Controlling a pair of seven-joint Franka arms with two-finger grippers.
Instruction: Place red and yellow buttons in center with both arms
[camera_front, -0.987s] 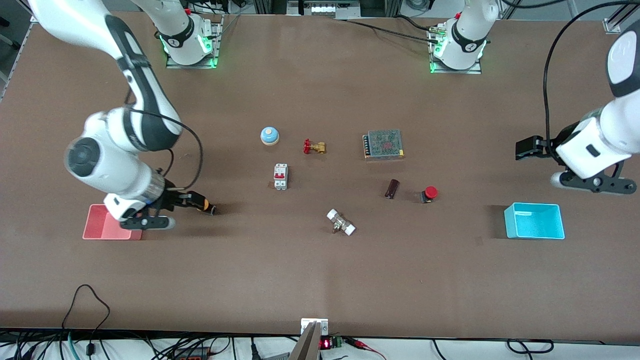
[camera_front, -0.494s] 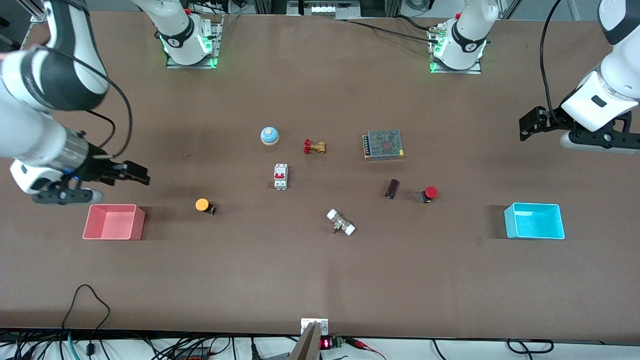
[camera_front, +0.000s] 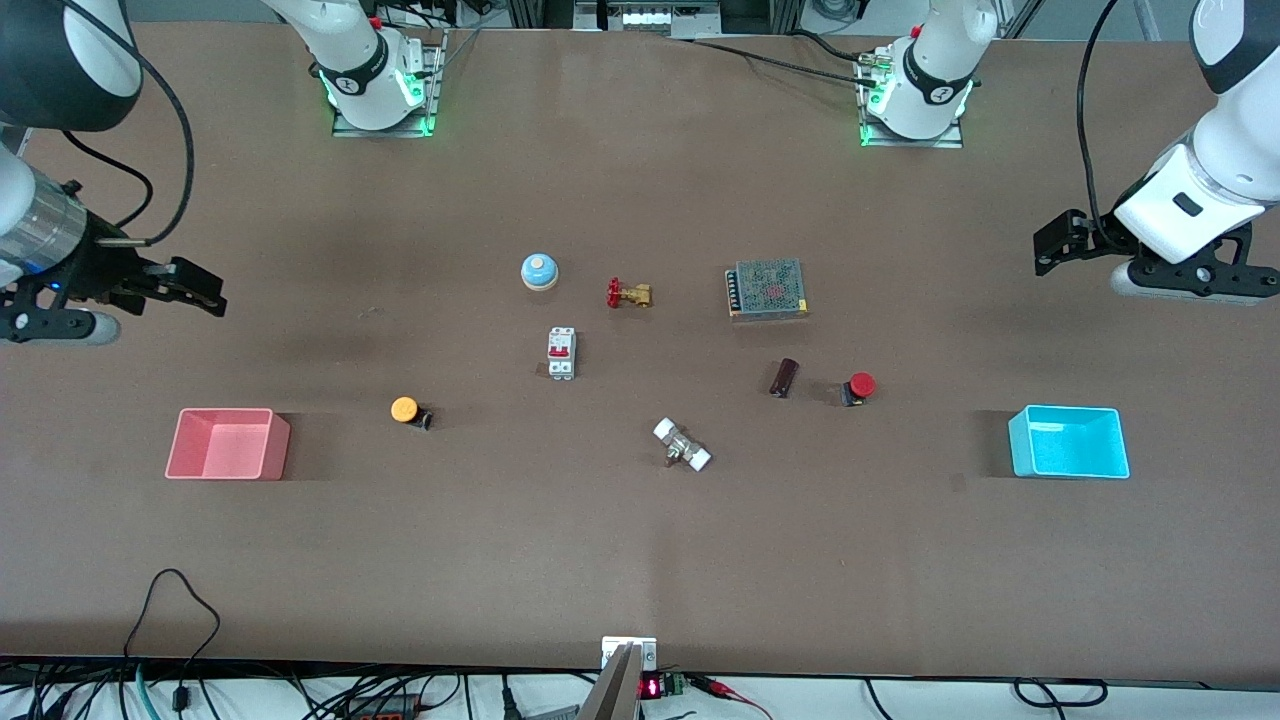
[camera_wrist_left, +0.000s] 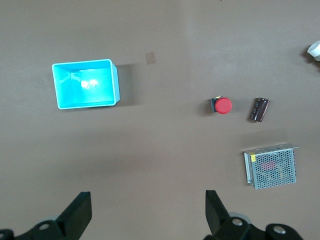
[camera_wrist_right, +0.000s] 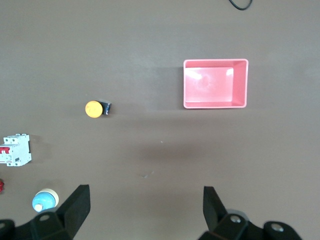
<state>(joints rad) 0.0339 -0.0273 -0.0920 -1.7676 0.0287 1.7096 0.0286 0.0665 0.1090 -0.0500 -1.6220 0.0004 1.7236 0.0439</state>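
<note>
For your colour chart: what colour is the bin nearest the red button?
Cyan bin, clearest in the left wrist view.

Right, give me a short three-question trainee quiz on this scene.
1. True or false: the yellow button sits inside the pink bin.
2. Which lies nearer the red button: A) the cyan bin, B) the dark cylinder?
3. Fill in: both the left tool and the right tool are ____ and hold nothing.

Key: 1 false; 2 B; 3 open.
</note>
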